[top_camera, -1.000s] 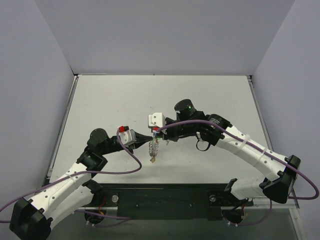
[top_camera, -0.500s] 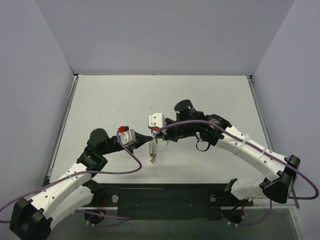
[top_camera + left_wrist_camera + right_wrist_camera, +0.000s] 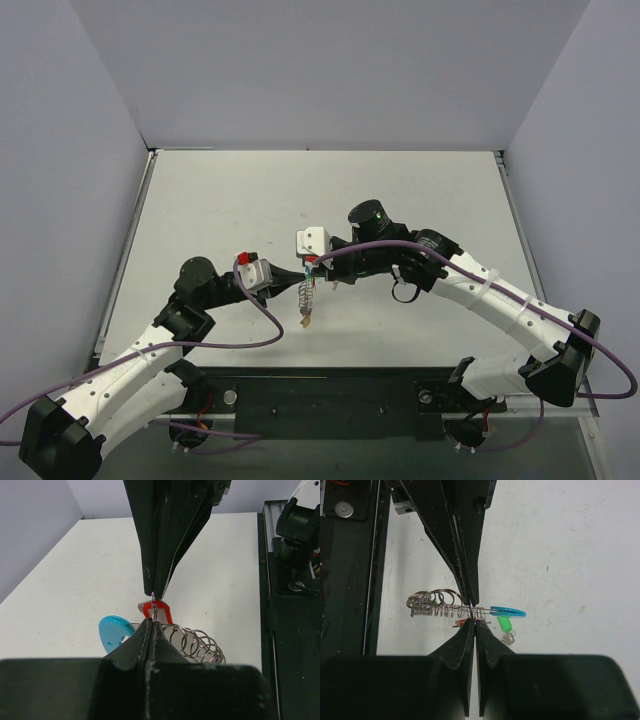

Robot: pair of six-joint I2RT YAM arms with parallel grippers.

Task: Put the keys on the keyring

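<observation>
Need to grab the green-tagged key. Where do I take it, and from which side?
Pinch the green tag across its narrow width, not the small key hanging off it. Probably approach from the side away from the keyring coil, where less crowds it.

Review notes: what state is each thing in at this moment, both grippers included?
left gripper, shut, pinching the keyring
right gripper, shut at the small wire loop by the red tag; exact grip unclear
keyring, held up between the gripper tips, coils hanging
red tag, hanging between the two gripper tips
green tag, dangling below the blue tag
</observation>
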